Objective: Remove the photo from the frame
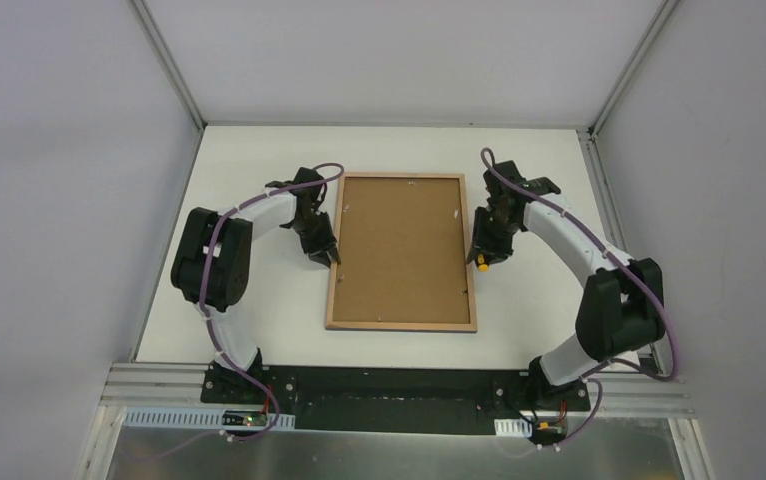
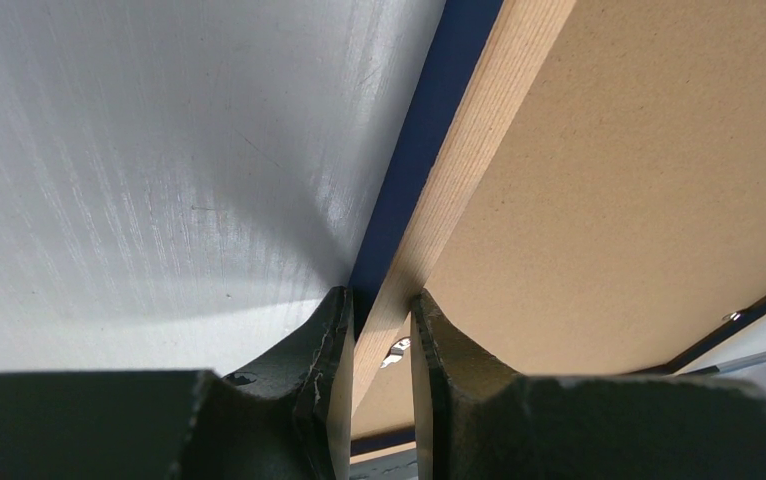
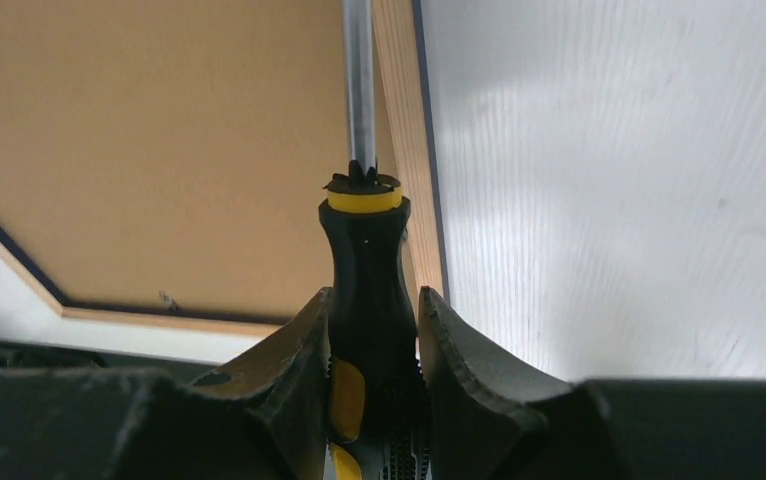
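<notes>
Pinching left rim of frame point(image 2: 471, 150) with left gripper point(image 2: 379, 310), likely to steady it. Squeezing screwdriver point(image 3: 364, 250) handle in right gripper point(image 3: 371, 315), shaft along right rim, probably for bending clips. Holding frame flat on tabletop point(image 1: 259, 300) between arms, board point(image 1: 399, 250) up; photo not yet out.

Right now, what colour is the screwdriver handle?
Screwdriver handle: black and yellow, best in right wrist view.

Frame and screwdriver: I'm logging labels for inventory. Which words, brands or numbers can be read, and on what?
None can be read in any view.
The frame, backing board and screwdriver show no print.
The small boards at the arm bases are too small to read.
</notes>
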